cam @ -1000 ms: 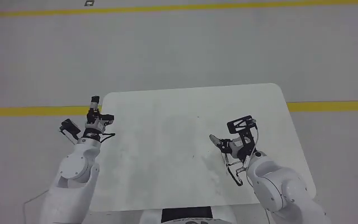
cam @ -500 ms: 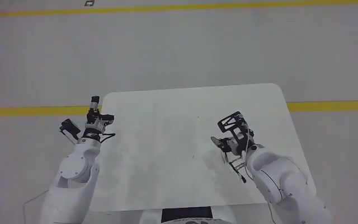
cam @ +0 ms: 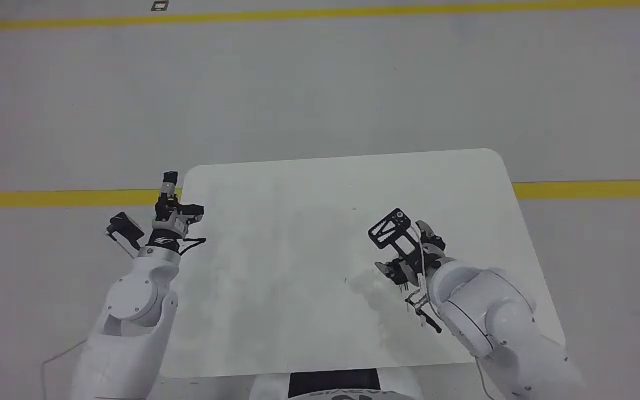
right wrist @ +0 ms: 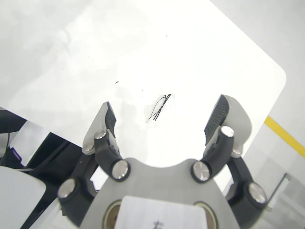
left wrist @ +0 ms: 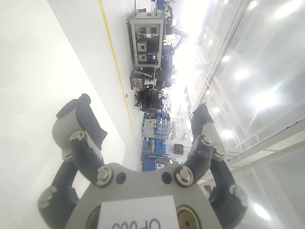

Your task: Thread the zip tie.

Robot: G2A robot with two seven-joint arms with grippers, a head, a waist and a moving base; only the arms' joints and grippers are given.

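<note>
Top view: white table [cam: 300, 190] with rounded corners. Left gripper [cam: 170, 200] sits at the table's left edge, near the far corner. In the left wrist view its fingers [left wrist: 78, 117] stand wide apart and empty. Right gripper [cam: 395, 248] hangs over the table's right half, its jaws also spread wide, gripping nothing. Right wrist view: a small bundle of black zip ties [right wrist: 160, 107] lies flat on the table below that gripper, apart from both fingers.
</note>
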